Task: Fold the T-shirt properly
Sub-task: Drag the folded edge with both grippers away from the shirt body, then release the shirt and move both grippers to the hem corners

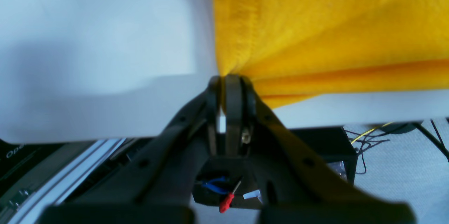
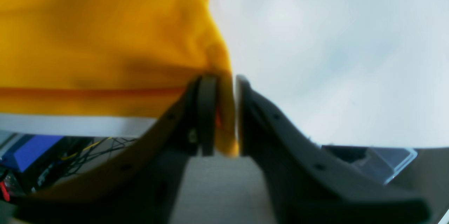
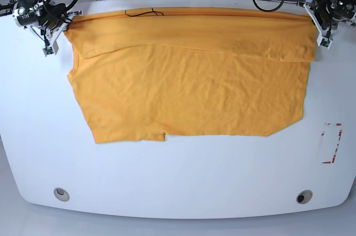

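White table (image 3: 178,186), T-shirt (image 3: 189,85) far corners pinched by left pincer (image 1: 231,80), right pincer (image 2: 222,80)

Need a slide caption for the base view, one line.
Both arms' jaws pinch the far corners of the wrinkly orange-yellow cotton T-shirt, spread across the white table with a strip folded over.

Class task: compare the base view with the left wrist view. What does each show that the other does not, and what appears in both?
Only the base view shows the whole plain orange-yellow cotton T-shirt spread on the white table, a band folded over along its far edge, with the right gripper at the opposite corner. Only the left wrist view shows the left gripper close up, shut on a bunched corner, with cables on the floor below. Both show the T-shirt, the table and the left gripper.
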`<act>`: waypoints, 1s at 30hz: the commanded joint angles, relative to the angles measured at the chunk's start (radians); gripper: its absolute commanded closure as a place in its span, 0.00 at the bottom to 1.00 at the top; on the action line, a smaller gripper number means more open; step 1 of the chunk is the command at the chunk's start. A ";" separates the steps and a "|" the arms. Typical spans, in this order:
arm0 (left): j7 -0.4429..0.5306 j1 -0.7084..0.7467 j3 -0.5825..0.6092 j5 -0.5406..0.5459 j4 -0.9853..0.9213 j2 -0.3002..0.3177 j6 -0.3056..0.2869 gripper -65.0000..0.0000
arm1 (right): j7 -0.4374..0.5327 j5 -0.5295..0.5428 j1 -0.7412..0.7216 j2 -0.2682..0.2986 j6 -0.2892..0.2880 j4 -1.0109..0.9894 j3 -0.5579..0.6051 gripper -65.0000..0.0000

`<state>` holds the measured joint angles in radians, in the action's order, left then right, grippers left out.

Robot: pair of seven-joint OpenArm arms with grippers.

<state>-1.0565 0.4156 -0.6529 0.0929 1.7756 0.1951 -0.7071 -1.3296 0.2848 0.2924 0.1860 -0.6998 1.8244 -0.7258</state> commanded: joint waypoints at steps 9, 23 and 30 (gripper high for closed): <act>0.000 -0.005 -0.006 -0.011 0.119 0.017 0.009 0.65 | 0.008 -0.008 0.064 -0.013 0.002 0.189 -0.010 0.19; -0.146 -0.157 -0.012 0.156 0.212 0.024 0.009 0.52 | 0.009 0.095 -0.032 -0.036 0.002 0.165 -0.073 0.23; -0.146 -0.264 -0.012 0.126 0.198 0.025 0.009 0.53 | 0.009 0.023 -0.204 -0.038 0.002 0.080 -0.015 0.23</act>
<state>-1.2194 0.1791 -0.6609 0.2321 1.9583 0.2039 -0.7010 -1.3392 0.3191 0.1261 0.1356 -0.6968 1.9251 -0.7551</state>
